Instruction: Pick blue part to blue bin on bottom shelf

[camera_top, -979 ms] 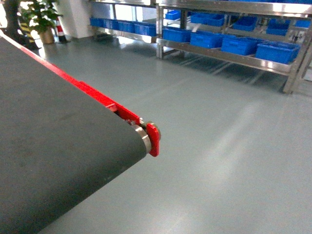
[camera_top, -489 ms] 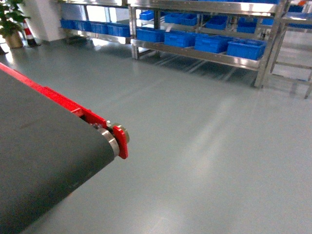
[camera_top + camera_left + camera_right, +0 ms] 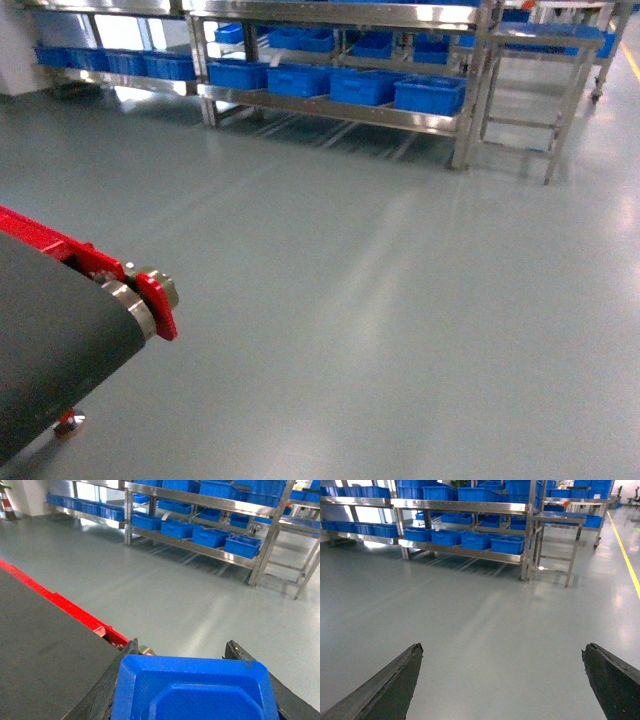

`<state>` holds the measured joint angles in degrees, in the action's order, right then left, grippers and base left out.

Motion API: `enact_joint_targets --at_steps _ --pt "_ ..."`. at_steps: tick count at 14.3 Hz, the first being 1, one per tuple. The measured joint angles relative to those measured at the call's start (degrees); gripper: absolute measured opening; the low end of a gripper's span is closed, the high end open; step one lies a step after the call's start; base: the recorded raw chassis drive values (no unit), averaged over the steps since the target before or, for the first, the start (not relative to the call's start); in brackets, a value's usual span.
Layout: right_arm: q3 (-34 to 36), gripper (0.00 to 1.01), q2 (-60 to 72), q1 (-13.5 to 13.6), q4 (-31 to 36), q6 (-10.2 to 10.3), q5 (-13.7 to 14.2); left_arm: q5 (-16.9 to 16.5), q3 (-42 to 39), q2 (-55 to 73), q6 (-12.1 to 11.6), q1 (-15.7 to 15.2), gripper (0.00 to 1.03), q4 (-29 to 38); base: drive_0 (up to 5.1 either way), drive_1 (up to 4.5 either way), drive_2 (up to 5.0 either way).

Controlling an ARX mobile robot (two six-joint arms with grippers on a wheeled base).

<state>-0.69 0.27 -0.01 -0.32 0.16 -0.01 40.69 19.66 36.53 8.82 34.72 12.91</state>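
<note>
One blue part (image 3: 195, 690) clamped in left end effector (image 3: 182, 652).

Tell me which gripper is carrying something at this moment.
The left gripper: a blue part sits between its dark fingers, while the right gripper is spread wide with only bare floor between them.

conveyor (image 3: 50, 330) near left | floor (image 3: 400, 300) ahead | bins (image 3: 430, 95) on bottom shelf (image 3: 330, 108) far back | table (image 3: 545, 60) right of rack
</note>
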Motion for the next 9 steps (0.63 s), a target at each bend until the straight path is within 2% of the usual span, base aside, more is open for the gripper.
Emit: enact_joint_targets --at_steps 9 --pt "0.0 0.98 0.0 0.0 0.0 0.0 0.0 0.04 0.0 0.0 0.0 -0.07 0.44 0.0 -1.6 -1.61 -1.6"
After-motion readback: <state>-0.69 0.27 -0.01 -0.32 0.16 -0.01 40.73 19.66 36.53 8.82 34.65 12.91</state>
